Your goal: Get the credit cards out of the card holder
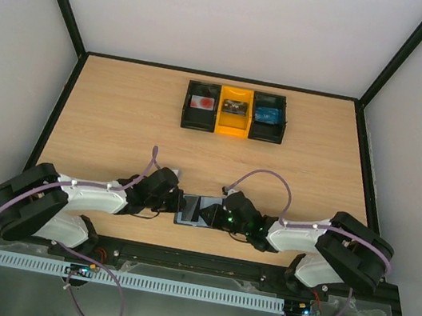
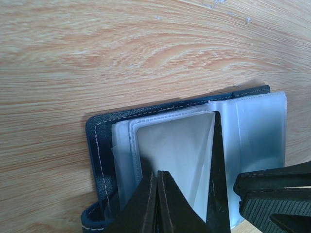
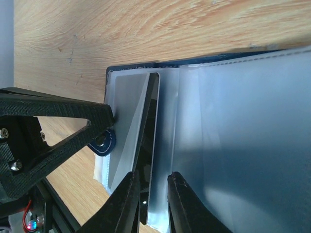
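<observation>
Near edge of the table: card holder lies open and flat between both arms; left gripper has its fingers pressed together, tips down on a clear sleeve of the holder's left page; right gripper is part open around a dark card, which stands tilted on edge over the sleeves; far side, well apart: a row of three boxes, black, yellow, black.
</observation>
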